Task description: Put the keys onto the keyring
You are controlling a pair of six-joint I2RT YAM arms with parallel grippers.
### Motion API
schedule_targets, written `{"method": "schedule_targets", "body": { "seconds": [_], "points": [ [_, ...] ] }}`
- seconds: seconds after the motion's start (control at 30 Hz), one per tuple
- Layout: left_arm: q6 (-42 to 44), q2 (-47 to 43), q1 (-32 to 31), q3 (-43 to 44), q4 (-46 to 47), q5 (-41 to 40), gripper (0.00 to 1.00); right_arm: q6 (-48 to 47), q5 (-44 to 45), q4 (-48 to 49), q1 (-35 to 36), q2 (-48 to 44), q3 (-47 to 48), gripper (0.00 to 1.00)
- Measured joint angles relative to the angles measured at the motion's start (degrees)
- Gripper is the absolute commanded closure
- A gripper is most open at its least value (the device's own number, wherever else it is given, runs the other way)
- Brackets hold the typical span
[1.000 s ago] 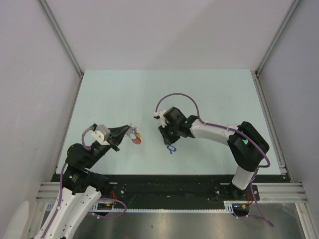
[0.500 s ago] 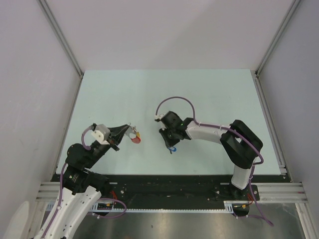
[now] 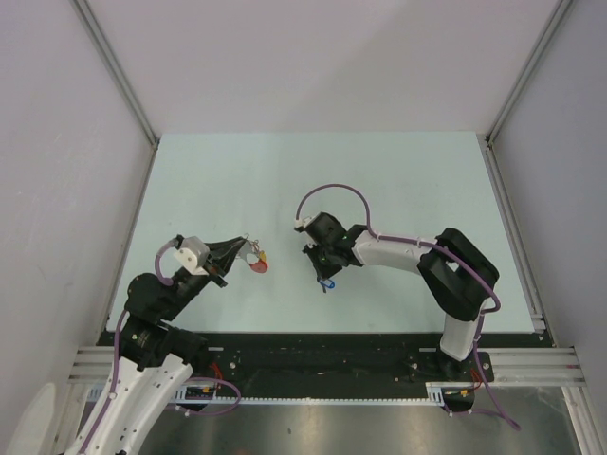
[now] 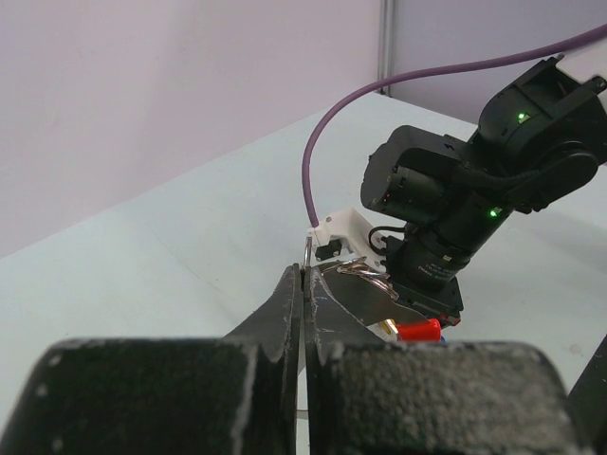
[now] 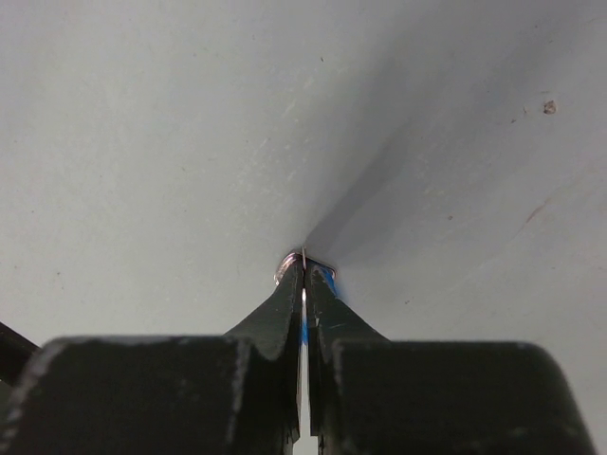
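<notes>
Two claws, both pinched tight. The right claw (image 5: 303, 272) stands tip-down on the pale surface (image 5: 142, 142), its dark tapered fingers meeting on a blue-headed key (image 5: 328, 277). A sliver of blue plastic shows between and beside the tips, with a glint of silver metal on the other side. That fingertip pinch looks chosen because the key is thin, flat and far smaller than the claw, so only the very points can get under it.

The left claw (image 4: 303, 282) is closed as well, gripping the keyring (image 4: 307, 251), whose fine silver wire pokes up from between the matte black fingers. Held off the surface and aimed at the other arm, the ring is probably being steadied as a fixed target for threading. Below it dangle small shiny metal pieces and a glossy red band (image 4: 418, 330). From above, a yellow tag (image 3: 263, 254) sits just beside the red.

The two claws are near each other but apart, so the blue-headed key is not yet on the ring. Hard, slick metal on metal suggests it could slip or twist when lifted.
</notes>
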Motion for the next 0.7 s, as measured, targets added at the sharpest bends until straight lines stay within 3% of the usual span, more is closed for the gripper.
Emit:
{"method": "schedule_targets", "body": {
  "seconds": [0.27,0.57,0.7],
  "points": [
    [-0.02,1.38,0.04,0.00,0.37,0.87,0.99,-3.52,0.48,-0.07,0.17,-2.75,-0.02,1.00],
    [-3.39,11.56,0.07,0.07,4.15,5.55,0.99,-10.78,-0.24,5.57,-2.01,-20.04,-0.11,1.00],
    [-4.57,16.02,0.13,0.92,8.31,9.60,1.00,-14.23,-5.20,9.57,-5.70,-24.59,-0.55,1.00]
  ]
}}
